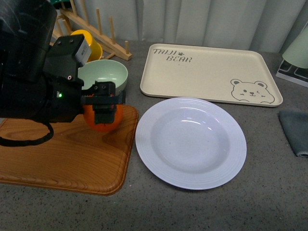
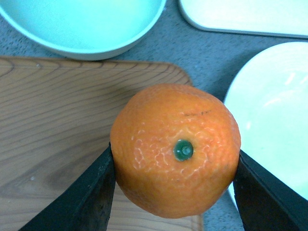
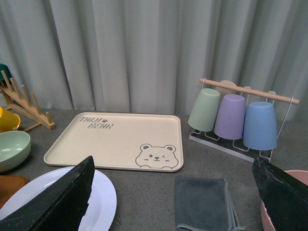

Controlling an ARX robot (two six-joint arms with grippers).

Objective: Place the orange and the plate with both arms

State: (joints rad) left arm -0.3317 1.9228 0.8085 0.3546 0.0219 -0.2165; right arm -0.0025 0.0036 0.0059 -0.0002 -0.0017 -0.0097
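My left gripper [image 1: 103,108] is shut on the orange [image 1: 100,120], holding it just above the right end of the wooden board [image 1: 62,154]. In the left wrist view the orange [image 2: 175,149] fills the gap between the black fingers [image 2: 82,197], its green stem spot facing the camera. The white ridged plate [image 1: 190,142] lies on the grey table to the right of the board; its edge also shows in the left wrist view [image 2: 274,115] and the right wrist view [image 3: 103,197]. My right gripper [image 3: 173,202] is open and empty, raised off the table and out of the front view.
A pale green bowl [image 1: 103,74] and a yellow mug [image 1: 89,43] sit behind the board by a wooden rack [image 1: 101,36]. The cream bear tray [image 1: 207,72] lies behind the plate. A grey cloth [image 3: 204,202] and a cup rack [image 3: 236,118] stand to the right.
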